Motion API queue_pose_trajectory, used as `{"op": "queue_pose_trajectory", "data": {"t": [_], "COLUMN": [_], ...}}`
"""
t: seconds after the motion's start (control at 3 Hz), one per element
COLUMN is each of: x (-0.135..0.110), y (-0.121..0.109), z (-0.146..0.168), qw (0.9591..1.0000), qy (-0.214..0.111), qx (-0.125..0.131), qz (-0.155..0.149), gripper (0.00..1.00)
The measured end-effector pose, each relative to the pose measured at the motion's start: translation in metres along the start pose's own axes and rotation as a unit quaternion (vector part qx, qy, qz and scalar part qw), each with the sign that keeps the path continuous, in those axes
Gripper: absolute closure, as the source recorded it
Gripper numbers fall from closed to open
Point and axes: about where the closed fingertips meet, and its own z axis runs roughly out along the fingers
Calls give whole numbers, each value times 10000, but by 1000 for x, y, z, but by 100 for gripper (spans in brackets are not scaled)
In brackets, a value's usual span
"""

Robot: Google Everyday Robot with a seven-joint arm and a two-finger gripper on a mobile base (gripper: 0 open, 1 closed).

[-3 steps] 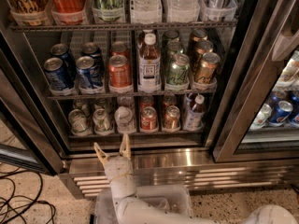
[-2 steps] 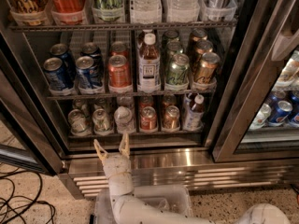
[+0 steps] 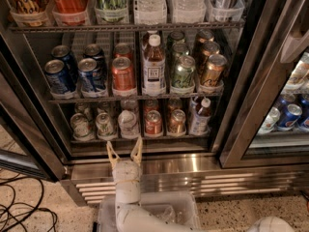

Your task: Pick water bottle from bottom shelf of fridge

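Well, the big fridge [image 3: 159,166] stands open. Its bottom shelf [image 3: 186,136] is the lowest wire rack, just above the shiny base. The gripper [image 3: 124,143] is in front of that base, just under the shelf edge. Its two fingers are spread wide with nothing between them.

The water bottle [image 3: 128,122] stands upright at the front of the shelf, in the third lane from the left, right above the gripper. I think it is light, and its thin clear sides will squash if squeezed hard. It may be slippery from the cold. The best place to hold it looks like the ribbed middle, under the white cap [image 3: 128,116].

In the front row of this shelf I count six things: two pale cans [image 3: 81,125] on the left, one water bottle, one red can [image 3: 153,123], one orange can [image 3: 176,122] and one bottle of reddish drink [image 3: 199,119] at the right end. More stand behind, too hidden to count.
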Motion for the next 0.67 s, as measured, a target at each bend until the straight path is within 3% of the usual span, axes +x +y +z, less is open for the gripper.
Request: {"op": "queue_pose_trajectory", "data": {"t": [0.67], "x": [1], "y": [6], "z": [13], "qw": [9996], "qy": [81], "qx": [-210], "qz": [146], "gripper": [28]}}
